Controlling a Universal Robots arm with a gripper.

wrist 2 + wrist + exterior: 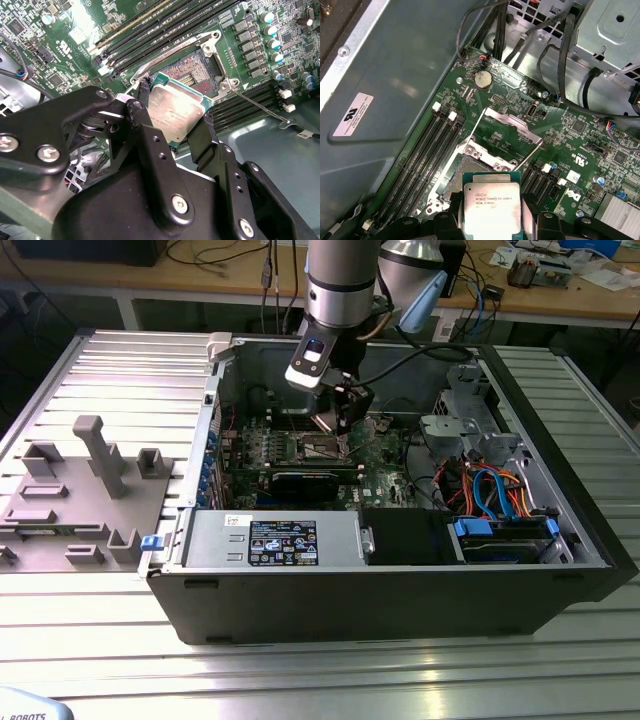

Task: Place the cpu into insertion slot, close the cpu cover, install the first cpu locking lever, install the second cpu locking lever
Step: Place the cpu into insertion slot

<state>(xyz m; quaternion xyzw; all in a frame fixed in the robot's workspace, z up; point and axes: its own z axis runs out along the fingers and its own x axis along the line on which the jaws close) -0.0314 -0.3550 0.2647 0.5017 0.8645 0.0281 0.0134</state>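
insertion slot [196, 70] uncovered, cpu cover [512, 124] raised at its edge, memory slots [427, 150] flanking

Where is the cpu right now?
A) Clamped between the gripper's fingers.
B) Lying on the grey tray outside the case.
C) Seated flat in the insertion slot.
A: in the second wrist view the gripper pinches the cpu by its edges, with the insertion slot beyond it bare.

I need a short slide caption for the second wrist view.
The gripper holds the cpu by its edges, close to the open insertion slot.
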